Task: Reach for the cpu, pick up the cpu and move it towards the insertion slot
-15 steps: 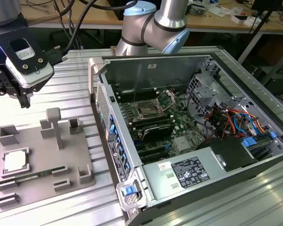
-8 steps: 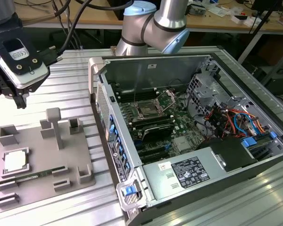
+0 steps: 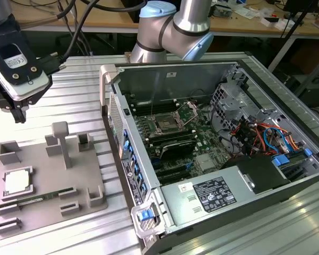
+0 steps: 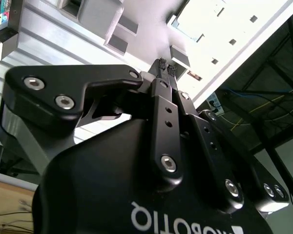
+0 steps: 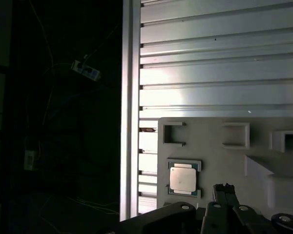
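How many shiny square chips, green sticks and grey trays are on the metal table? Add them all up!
cpu (the shiny square chip): 1
green memory stick: 1
grey tray that holds them both: 1
Total: 3

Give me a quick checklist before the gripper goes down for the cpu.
1. Cpu flat in its tray pocket, top uncovered: ok.
2. Gripper empty: ok.
3. Jaws open for the cpu: not ok, shut.
4. Gripper centred over cpu: not ok, the cpu sits off to one side of the fingertips in the first wrist view.
5. Slot in the open case unobstructed above: ok.
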Controlling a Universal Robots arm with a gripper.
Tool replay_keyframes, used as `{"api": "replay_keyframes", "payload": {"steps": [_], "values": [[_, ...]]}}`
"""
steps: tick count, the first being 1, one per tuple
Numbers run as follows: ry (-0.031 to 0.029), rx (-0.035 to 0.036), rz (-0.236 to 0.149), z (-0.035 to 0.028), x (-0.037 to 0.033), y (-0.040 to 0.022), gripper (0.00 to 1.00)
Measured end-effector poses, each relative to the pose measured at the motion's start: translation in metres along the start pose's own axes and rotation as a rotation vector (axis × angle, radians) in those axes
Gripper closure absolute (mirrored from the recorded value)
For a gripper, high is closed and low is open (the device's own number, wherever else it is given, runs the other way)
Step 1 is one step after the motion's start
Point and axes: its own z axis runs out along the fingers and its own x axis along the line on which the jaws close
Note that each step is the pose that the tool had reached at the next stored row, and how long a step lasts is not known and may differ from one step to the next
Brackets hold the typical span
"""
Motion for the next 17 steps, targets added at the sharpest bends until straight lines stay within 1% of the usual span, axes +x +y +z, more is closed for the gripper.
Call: {"api": "replay_keyframes", "payload": {"steps": [17], "values": [[0.0046,-0.0002,0.000,0.0003,0.0078,0.0001,0.89]]}}
